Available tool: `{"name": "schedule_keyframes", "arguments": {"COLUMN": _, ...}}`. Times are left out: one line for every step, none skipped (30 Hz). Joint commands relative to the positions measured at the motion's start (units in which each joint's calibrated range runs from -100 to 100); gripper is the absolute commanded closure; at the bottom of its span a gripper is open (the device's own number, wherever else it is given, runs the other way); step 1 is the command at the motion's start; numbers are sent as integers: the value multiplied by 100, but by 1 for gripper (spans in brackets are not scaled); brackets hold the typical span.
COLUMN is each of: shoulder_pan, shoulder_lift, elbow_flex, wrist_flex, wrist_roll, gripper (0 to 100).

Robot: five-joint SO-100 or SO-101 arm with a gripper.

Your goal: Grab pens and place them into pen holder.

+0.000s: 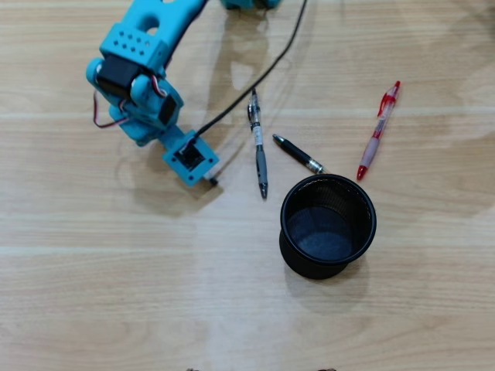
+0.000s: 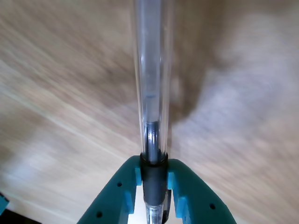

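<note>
Pinching the clear pen (image 2: 152,93) between my two teal fingers (image 2: 122,196), I hold it near its dark band, so most of the transparent barrel runs straight out ahead of me in the wrist view, long axis in line with my reach. That grip low on the body leaves a long free end, which I judge will let the pen drop end-first into the pen holder (image 1: 328,226) rather than lie across its rim. The wood under the pen is blurred in the wrist view.

From above, my gripper (image 1: 210,181) hangs to the left of the pen holder, well apart from it, and the pen itself is mostly hidden there under the arm, only its dark end poking out. The holder stands upright and looks empty.

Three pens lie on the table beyond the holder. The black-and-grey clicker (image 1: 258,149) is up-left of it, running nearly up-down. The short dark pen (image 1: 298,154) slants, its lower end almost touching the holder's rim. The red pen (image 1: 378,131) lies up-right, tilted, its lower tip near the rim.
</note>
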Motion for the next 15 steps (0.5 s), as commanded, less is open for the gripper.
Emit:
{"name": "schedule_keyframes", "arguments": {"shoulder_pan": -65, "shoulder_lift": -1785, "elbow_flex": -190, "wrist_flex": -111, "wrist_roll": -223, "gripper": 98}}
{"name": "schedule_keyframes", "arguments": {"shoulder_pan": -170, "shoulder_lift": -2283, "elbow_flex": -126, "wrist_flex": -394, "wrist_roll": -416, "gripper": 98}}
{"name": "schedule_keyframes", "arguments": {"shoulder_pan": -307, "shoulder_lift": -2782, "elbow_flex": -45, "wrist_flex": -781, "wrist_roll": -678, "gripper": 98}}
{"name": "schedule_keyframes", "arguments": {"shoulder_pan": -509, "shoulder_lift": -3247, "elbow_flex": 136, "wrist_flex": -1374, "wrist_roll": -918, "gripper": 98}}
{"name": "schedule_keyframes", "arguments": {"shoulder_pan": -743, "shoulder_lift": -3687, "elbow_flex": 489, "wrist_flex": -2182, "wrist_roll": -1122, "gripper": 98}}
{"name": "schedule_keyframes", "arguments": {"shoulder_pan": -985, "shoulder_lift": -4143, "elbow_flex": 1023, "wrist_flex": -3127, "wrist_roll": -1331, "gripper": 98}}
{"name": "schedule_keyframes", "arguments": {"shoulder_pan": -1283, "shoulder_lift": -4557, "elbow_flex": 1684, "wrist_flex": -4245, "wrist_roll": -1498, "gripper": 98}}
{"name": "schedule_keyframes", "arguments": {"shoulder_pan": -1622, "shoulder_lift": -4938, "elbow_flex": 2472, "wrist_flex": -5422, "wrist_roll": -1702, "gripper": 98}}
{"name": "schedule_keyframes", "arguments": {"shoulder_pan": -1953, "shoulder_lift": -5276, "elbow_flex": 3359, "wrist_flex": -6737, "wrist_roll": -1964, "gripper": 98}}
{"name": "schedule_keyframes", "arguments": {"shoulder_pan": -2243, "shoulder_lift": -5521, "elbow_flex": 4256, "wrist_flex": -8035, "wrist_roll": -2277, "gripper": 98}}
{"name": "schedule_keyframes", "arguments": {"shoulder_pan": -2477, "shoulder_lift": -5639, "elbow_flex": 5134, "wrist_flex": -9316, "wrist_roll": -2659, "gripper": 98}}
{"name": "schedule_keyframes", "arguments": {"shoulder_pan": -2686, "shoulder_lift": -5622, "elbow_flex": 5849, "wrist_flex": -10467, "wrist_roll": -3014, "gripper": 98}}
{"name": "schedule_keyframes", "arguments": {"shoulder_pan": -2840, "shoulder_lift": -5496, "elbow_flex": 6338, "wrist_flex": -11241, "wrist_roll": -3317, "gripper": 98}}
{"name": "schedule_keyframes", "arguments": {"shoulder_pan": -2969, "shoulder_lift": -5293, "elbow_flex": 6537, "wrist_flex": -11516, "wrist_roll": -3474, "gripper": 98}}
{"name": "schedule_keyframes", "arguments": {"shoulder_pan": -3057, "shoulder_lift": -5056, "elbow_flex": 6465, "wrist_flex": -11507, "wrist_roll": -3500, "gripper": 98}}
